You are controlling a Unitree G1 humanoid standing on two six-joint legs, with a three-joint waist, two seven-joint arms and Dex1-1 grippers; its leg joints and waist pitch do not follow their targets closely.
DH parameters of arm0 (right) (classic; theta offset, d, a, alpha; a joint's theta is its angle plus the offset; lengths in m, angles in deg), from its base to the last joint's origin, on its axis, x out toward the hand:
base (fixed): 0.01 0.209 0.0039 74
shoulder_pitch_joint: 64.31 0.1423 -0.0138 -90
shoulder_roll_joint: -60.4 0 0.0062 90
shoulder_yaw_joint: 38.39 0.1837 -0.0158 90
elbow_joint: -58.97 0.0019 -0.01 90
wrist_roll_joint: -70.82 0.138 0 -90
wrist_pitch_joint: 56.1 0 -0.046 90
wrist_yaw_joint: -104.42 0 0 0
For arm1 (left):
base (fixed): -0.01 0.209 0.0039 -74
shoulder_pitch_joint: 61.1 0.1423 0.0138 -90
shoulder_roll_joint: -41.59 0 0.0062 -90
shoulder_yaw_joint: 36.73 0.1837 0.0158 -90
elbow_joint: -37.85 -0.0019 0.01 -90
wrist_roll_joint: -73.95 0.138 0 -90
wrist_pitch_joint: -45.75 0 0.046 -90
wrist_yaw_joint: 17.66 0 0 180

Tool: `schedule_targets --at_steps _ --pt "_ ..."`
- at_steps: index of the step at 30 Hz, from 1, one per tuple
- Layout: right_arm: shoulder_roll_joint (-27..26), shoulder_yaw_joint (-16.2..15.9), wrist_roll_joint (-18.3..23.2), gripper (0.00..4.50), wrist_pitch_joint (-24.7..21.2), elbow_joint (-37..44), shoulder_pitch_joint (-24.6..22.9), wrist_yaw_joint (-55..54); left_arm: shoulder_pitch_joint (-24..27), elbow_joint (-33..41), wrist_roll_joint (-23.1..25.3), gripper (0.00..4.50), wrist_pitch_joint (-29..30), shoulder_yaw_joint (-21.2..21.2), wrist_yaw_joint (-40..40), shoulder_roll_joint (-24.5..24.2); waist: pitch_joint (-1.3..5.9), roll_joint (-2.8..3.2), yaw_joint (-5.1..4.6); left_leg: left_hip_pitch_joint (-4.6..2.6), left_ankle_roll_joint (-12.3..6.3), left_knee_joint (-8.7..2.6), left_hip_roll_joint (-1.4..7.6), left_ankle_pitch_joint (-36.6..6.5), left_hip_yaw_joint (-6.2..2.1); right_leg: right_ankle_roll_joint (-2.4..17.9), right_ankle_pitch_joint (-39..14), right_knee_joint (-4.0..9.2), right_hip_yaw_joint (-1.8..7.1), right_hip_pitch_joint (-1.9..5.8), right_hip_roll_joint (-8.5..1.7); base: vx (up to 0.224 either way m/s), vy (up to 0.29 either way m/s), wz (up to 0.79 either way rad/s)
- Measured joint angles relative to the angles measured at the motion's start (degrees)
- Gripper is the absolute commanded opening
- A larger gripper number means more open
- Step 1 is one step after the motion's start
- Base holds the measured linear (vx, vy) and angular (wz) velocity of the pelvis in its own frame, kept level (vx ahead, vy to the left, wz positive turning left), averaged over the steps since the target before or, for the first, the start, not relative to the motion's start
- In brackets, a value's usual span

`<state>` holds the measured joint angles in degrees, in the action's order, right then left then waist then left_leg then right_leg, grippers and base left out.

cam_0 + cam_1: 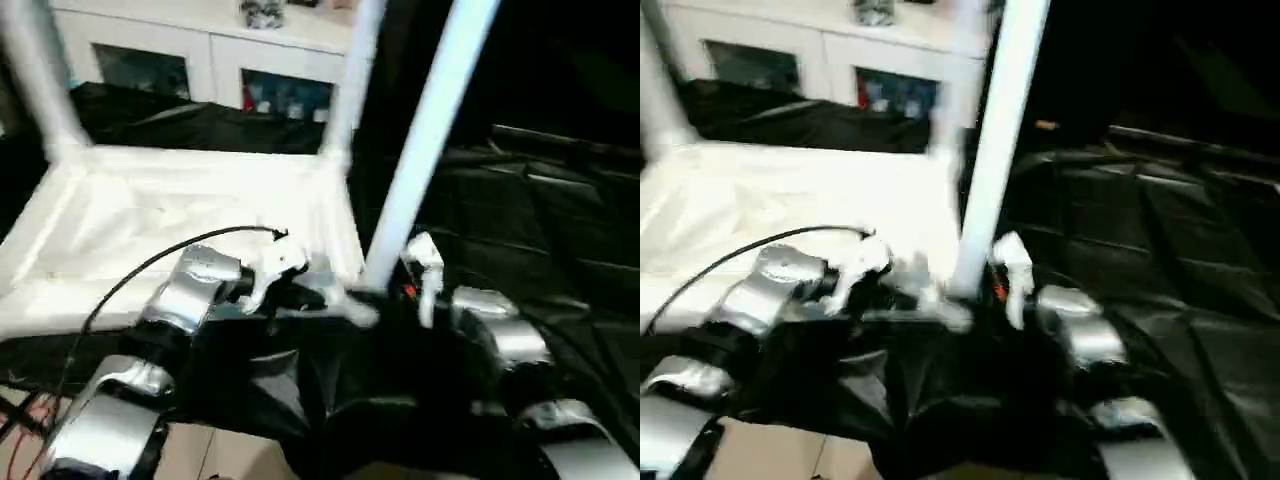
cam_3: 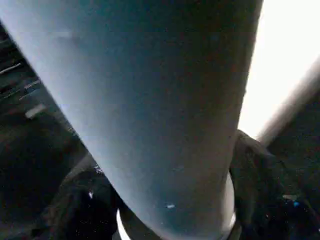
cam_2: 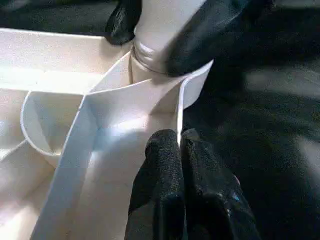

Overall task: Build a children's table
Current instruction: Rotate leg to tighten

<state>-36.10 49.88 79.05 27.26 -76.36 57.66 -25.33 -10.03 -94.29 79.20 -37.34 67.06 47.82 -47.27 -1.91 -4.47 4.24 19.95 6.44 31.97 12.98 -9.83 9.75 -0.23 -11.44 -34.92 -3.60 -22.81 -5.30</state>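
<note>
The children's table lies upside down: its white tabletop (image 1: 180,210) rests ribbed side up on the black-draped work table. Two white legs (image 1: 35,80) (image 1: 350,80) stand in the far corner sockets. A third leg (image 1: 425,130) rises tilted from the near right corner socket (image 3: 195,85). My right gripper (image 1: 390,290) has a black finger (image 3: 210,35) on each side of this leg's base, closed around it. The leg (image 2: 150,100) looms close in the right wrist view. My left gripper (image 3: 179,145) is shut on the tabletop's thin rim wall just beside that corner.
Black cloth (image 1: 540,220) covers the work table to the right of the tabletop. A white cabinet (image 1: 200,50) with glass doors stands behind. A black cable (image 1: 150,265) arcs over my left forearm. Light floor (image 1: 230,455) shows below the table's front edge.
</note>
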Motion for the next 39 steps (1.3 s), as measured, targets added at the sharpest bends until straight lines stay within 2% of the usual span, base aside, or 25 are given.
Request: schedule_targets --at_steps 8,9,14,15,16,19,22,26,29,34,37,39 --pt "-5.1 4.0 -0.3 2.59 2.4 -6.8 4.4 -17.6 -0.6 -0.2 1.4 0.0 3.4 -1.0 -10.4 4.3 0.06 0.08 -1.08 0.03 0.0 0.0 -0.06 0.0 -0.02 0.0 0.0 0.01 0.02 -0.03 -0.01 0.0 0.0 0.0" --pt "-5.4 4.3 -0.3 3.15 2.7 -7.2 4.5 -18.1 -0.6 -0.2 1.4 0.0 3.4 -1.0 -10.7 4.4 0.07 0.09 -1.09 0.02 0.0 0.0 -0.06 0.0 -0.02 0.0 0.1 0.0 0.02 -0.02 -0.01 0.0 0.0 0.0" --pt "-6.1 5.3 -0.1 3.49 4.2 -7.9 4.8 -18.7 -0.7 -0.1 1.4 0.0 3.3 -1.1 -10.7 4.7 0.08 0.45 -0.99 0.05 0.0 -0.03 -0.06 0.0 0.01 0.2 0.2 -0.02 0.02 -0.03 0.01 0.0 0.0 0.0" --pt "-5.6 4.8 -0.6 3.72 4.9 -7.6 4.5 -18.3 -0.8 -0.2 1.4 0.0 2.8 -0.9 -10.5 4.7 0.01 0.63 -0.95 0.06 0.01 -0.04 -0.07 0.0 0.01 0.3 0.3 -0.02 0.02 -0.03 0.01 0.0 0.0 0.0" --pt "-5.0 4.0 -1.2 3.74 5.5 -7.1 4.2 -17.4 -1.0 -0.4 1.4 0.0 2.4 -0.8 -10.3 4.7 -0.05 0.72 -0.95 0.08 0.01 -0.06 -0.07 0.0 0.01 0.3 0.3 -0.02 0.02 -0.05 0.01 0.0 0.0 0.0" --pt "-2.3 1.9 -2.3 3.74 7.1 -4.0 1.9 -14.3 -1.9 -1.5 1.7 0.0 0.6 0.1 -9.2 4.8 -0.14 0.87 -0.57 0.11 0.0 -0.08 -0.08 0.0 0.02 0.3 0.3 -0.02 0.0 -0.16 0.02 0.0 0.0 0.0" --pt "3.8 1.2 -1.4 3.74 7.1 3.7 -4.0 -5.1 -2.3 -1.5 1.6 0.0 -1.3 1.5 -6.6 5.1 -0.17 0.92 0.97 0.3 -0.06 -0.05 -0.07 0.0 0.1 0.0 0.1 0.06 0.06 -0.13 -0.01 0.0 0.0 0.0" --pt "11.4 1.4 1.6 3.74 4.9 10.3 -9.6 5.2 -2.4 -1.6 1.2 0.0 -2.5 1.9 -4.6 5.0 -0.22 0.96 1.38 0.63 -0.61 0.18 -0.08 0.0 0.12 0.0 0.1 0.17 0.08 -0.22 -0.01 0.0 0.0 0.0" --pt "16.4 2.2 3.8 3.74 2.6 14.0 -13.4 10.6 -2.4 -2.0 1.1 0.0 -4.0 1.8 -3.2 4.2 -0.28 1.02 1.21 0.66 -0.68 0.32 -0.07 0.0 0.13 0.0 0.1 0.15 0.08 -0.22 -0.01 0.0 0.0 0.0" --pt "19.5 3.2 6.9 3.74 -1.9 20.4 -16.8 15.5 -2.2 -2.6 1.1 0.0 -5.8 2.3 -1.5 3.7 -0.35 1.0 1.03 0.57 -0.39 0.38 -0.04 -0.2 0.1 0.0 0.1 0.04 0.06 -0.16 -0.01 0.0 0.0 0.0" --pt "20.6 3.2 10.3 3.74 -6.9 26.6 -19.3 18.0 -2.2 -2.8 1.2 0.0 -7.4 2.8 -1.7 3.7 -0.36 0.98 1.22 0.59 -0.39 0.42 -0.03 -0.2 0.09 0.0 0.1 0.04 0.08 -0.12 -0.02 0.0 0.0 0.0" --pt "20.6 3.0 12.0 3.74 -9.2 28.9 -19.4 18.5 -2.2 -3.1 1.2 0.44 -7.6 2.7 -2.3 3.9 -0.35 1.0 1.22 0.6 -0.39 0.45 -0.03 -0.2 0.1 0.0 0.1 0.02 0.09 -0.12 -0.05 0.0 0.0 0.0"
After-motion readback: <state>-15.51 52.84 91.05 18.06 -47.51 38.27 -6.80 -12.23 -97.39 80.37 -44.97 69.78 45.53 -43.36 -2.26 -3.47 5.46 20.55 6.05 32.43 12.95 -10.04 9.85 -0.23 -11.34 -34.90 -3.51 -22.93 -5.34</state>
